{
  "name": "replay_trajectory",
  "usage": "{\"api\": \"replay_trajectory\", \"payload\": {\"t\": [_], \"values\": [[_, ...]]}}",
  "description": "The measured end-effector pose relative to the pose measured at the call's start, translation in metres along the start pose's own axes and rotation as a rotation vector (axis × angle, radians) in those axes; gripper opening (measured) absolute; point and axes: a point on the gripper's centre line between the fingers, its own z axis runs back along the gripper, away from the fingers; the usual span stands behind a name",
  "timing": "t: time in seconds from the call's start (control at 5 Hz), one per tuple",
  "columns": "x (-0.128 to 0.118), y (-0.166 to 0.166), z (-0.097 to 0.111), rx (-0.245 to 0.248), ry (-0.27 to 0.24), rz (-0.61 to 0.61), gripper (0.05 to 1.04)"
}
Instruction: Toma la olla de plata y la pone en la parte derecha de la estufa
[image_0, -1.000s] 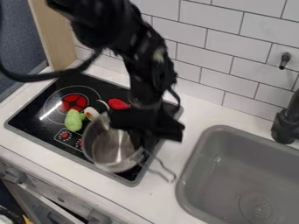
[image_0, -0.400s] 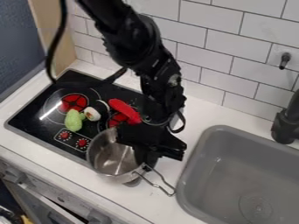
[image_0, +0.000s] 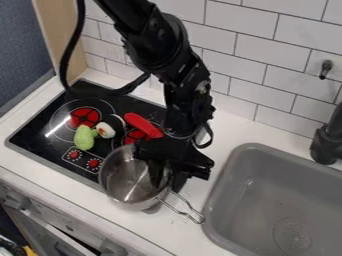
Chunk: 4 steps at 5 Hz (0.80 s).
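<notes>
White counter (image_0: 194, 236), silver pot (image_0: 125, 184) just under fingers (image_0: 157, 172), rim seemingly in their grip.

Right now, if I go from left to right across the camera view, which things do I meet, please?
Blue panel → green toy → silver pot → grey sink. The red toy is left out of the order, because it overlaps the span of the pot.

Silver pot (image_0: 127, 181) (pincer (image_0: 166, 183) at its side)
</notes>
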Motion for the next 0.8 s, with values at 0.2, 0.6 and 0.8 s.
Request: {"api": "replay_trajectory", "payload": {"t": [0.2,0.6,0.8], "values": [[-0.001,0.0,0.001,0.002,0.004,-0.02,0.908],[0.009,0.015,0.047,-0.038,-0.079,0.021,1.002],[0.015,0.029,0.079,-0.08,-0.134,0.08,1.0]]}}
